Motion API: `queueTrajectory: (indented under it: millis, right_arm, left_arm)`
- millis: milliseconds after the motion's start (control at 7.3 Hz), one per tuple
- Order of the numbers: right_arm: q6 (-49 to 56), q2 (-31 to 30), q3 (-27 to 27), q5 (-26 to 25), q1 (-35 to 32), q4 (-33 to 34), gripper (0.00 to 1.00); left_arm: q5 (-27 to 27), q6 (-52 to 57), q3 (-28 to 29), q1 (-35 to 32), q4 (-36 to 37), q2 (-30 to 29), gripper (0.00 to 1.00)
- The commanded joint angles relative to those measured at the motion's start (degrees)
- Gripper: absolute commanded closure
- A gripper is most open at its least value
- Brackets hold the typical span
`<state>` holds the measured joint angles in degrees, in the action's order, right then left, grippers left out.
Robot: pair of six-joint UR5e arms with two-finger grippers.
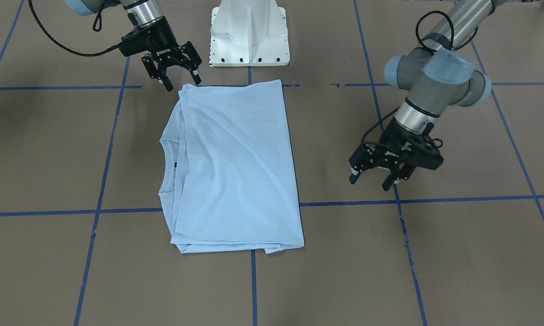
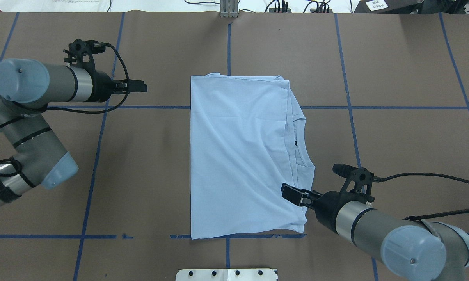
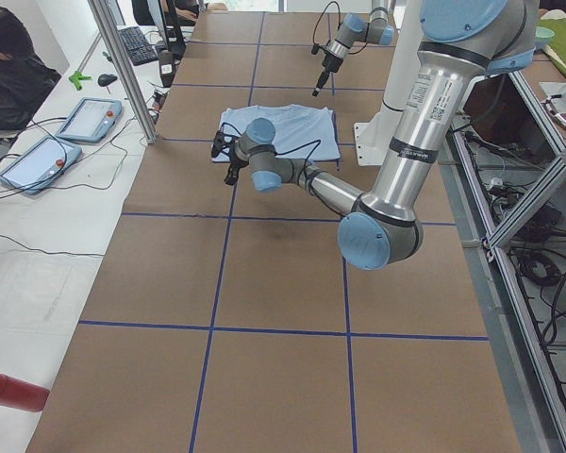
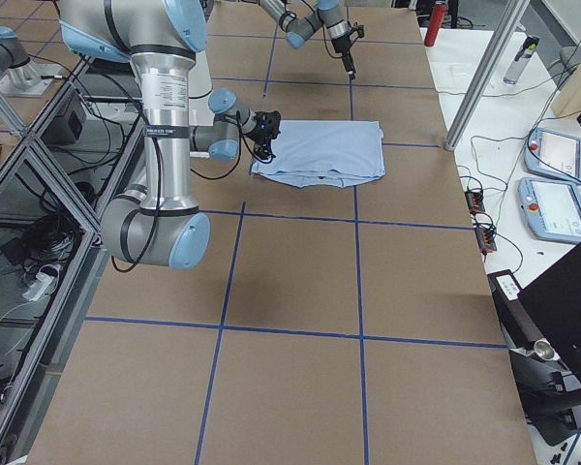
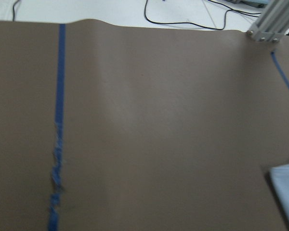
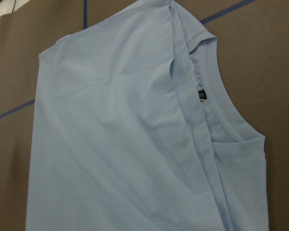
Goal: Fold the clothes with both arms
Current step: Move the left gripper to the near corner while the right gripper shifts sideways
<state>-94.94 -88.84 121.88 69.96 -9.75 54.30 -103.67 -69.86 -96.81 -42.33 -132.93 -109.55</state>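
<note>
Lying flat mid-table point(image 1: 435, 271): T-shirt point(image 1: 236, 167), folded, collar point(image 1: 167, 167) showing at one edge. Right gripper point(image 1: 181, 81) fingers spread, empty, at shirt corner nr pedestal point(image 1: 249, 36). Left gripper point(image 1: 370, 182) spread, empty, well apart from shirt.

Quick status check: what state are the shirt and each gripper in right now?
T-shirt: folded into a rectangle, flat on the table, collar exposed.
Left gripper: open, empty, clear of the shirt.
Right gripper: open, empty, at the shirt's corner.
</note>
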Motion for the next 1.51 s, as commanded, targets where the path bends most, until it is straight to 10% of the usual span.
queueTrajectory:
  millis: [0,411,685,1370]
  right_arm:
    - [0.28,-1.34,-0.94,5.84,-7.26,-1.65,0.0]
    - [0.46,-0.99,-2.62,14.41,-12.93,-1.83,0.0]
    - [0.37,-0.99,-2.97,13.98,-12.93,-1.83,0.0]
    - [0.37,-0.99,-3.5,13.71,-12.93,-2.09,0.0]
  left_arm:
    - [8.17,-12.08,-16.25,12.11,15.09,2.15,0.0]
    - [20.03,-31.68,-18.94,28.56,15.77,1.97,0.05]
    - [24.29,-39.99,-18.42,34.66,15.94,2.14,0.28]
    - [27.56,-42.9,-14.46,39.43,16.03,1.97,0.28]
